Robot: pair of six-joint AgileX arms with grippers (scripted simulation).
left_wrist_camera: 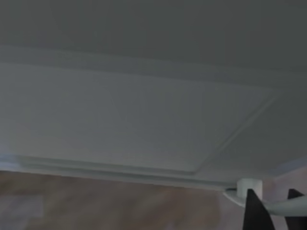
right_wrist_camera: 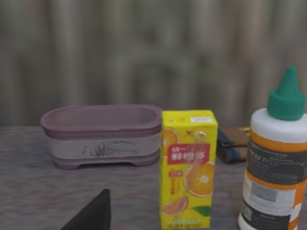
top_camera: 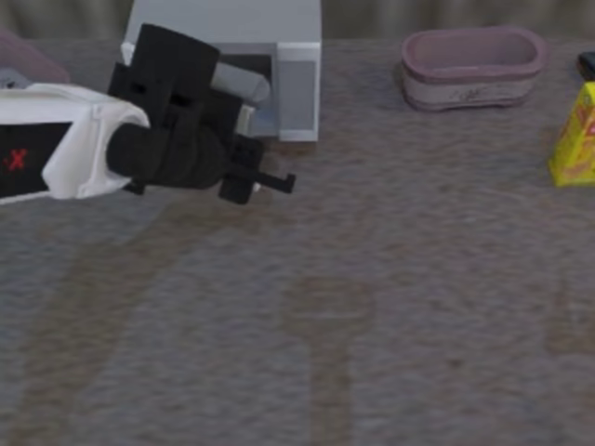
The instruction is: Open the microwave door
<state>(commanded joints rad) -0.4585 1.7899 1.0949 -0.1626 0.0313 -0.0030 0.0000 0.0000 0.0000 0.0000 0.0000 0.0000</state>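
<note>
left arm hides microwave door — handle cropped

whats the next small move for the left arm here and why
Probably keep drawing the left gripper outward, swinging the microwave door wider: its fingers straddle the white handle bar, and the microwave cavity shows only a narrow opening from above.
</note>
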